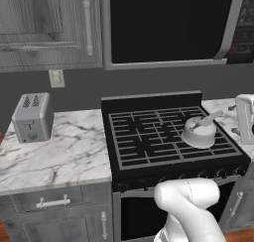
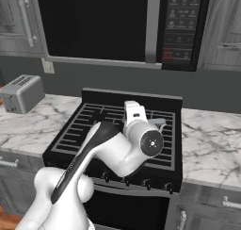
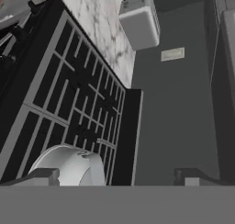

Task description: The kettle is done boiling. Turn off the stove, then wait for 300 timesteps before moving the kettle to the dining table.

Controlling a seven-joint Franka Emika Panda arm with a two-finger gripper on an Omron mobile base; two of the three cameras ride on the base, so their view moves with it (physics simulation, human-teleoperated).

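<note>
My end effector point(image 3: 117, 175) hangs open above the stove point(image 1: 144, 137), jaws spread, gripping nothing. The kettle point(image 1: 199, 131) sits on its right-hand grates. Marble tabletop point(image 1: 54, 151) flanks it, toaster point(image 1: 32, 117) left, microwave point(image 2: 117, 24) overhead.

The arm bends forward at the elbow, its hand point(image 3: 117, 177) spread wide, holding nothing.
</note>
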